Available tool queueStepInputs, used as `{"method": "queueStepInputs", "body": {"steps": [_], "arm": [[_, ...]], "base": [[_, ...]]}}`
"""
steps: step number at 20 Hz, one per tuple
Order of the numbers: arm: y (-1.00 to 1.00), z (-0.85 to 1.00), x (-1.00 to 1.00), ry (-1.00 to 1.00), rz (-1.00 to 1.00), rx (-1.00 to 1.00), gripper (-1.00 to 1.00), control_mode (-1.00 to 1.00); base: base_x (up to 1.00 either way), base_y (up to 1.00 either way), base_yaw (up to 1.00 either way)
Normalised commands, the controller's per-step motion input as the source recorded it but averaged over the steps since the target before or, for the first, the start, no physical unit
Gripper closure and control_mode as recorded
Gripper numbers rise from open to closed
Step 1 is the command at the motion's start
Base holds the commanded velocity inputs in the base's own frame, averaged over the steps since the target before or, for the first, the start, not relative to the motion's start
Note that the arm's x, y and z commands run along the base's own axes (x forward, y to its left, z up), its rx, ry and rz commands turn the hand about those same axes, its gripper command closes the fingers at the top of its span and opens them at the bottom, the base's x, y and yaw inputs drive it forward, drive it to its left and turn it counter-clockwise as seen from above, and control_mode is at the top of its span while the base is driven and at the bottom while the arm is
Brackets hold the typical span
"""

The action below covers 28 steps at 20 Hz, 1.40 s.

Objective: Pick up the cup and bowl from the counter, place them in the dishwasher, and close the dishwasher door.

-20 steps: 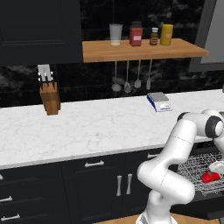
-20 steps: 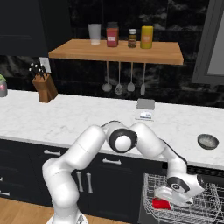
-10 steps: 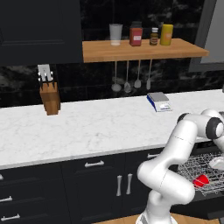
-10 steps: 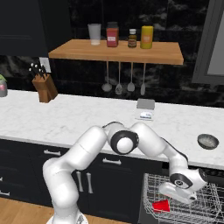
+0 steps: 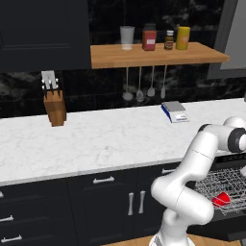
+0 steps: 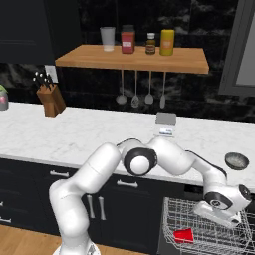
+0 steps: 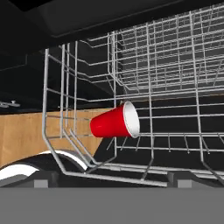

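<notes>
- The cup (image 7: 114, 121) is lying on its side in the dishwasher's wire rack (image 6: 199, 219), rim toward three o'clock.
- The pincer (image 6: 219, 213) is hovering spread, gripping nothing, well away from the cup, up and to its right.

arm bent low, fingers (image 7: 112, 181) apparently spread

Red cup (image 7: 114, 121) lies on its side in the wire rack (image 7: 175, 87).
</notes>
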Motion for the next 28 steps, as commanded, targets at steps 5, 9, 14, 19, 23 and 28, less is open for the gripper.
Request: {"method": "queueStepInputs", "body": {"steps": [5, 9, 14, 19, 23, 28], "arm": [[-0.15, 1.00, 0.15, 0.00, -0.01, -0.15, -1.00, -1.00], [0.02, 1.00, 0.00, 0.00, 0.02, -0.27, -1.00, -1.00], [0.09, 1.00, 0.03, 0.02, 0.02, -0.32, -1.00, -1.00], [0.45, 1.00, 0.37, 0.07, 0.00, -0.24, -1.00, -1.00], [0.37, 1.00, 0.55, 0.04, 0.00, -0.21, -1.00, -1.00], [-0.02, 0.97, 0.68, 0.18, 0.00, -0.07, -1.00, -1.00]], "base": [[0.00, 0.00, 0.00], [0.00, 0.00, 0.00], [0.00, 0.00, 0.00], [0.00, 0.00, 0.00], [0.00, 0.00, 0.00], [0.00, 0.00, 0.00]]}}
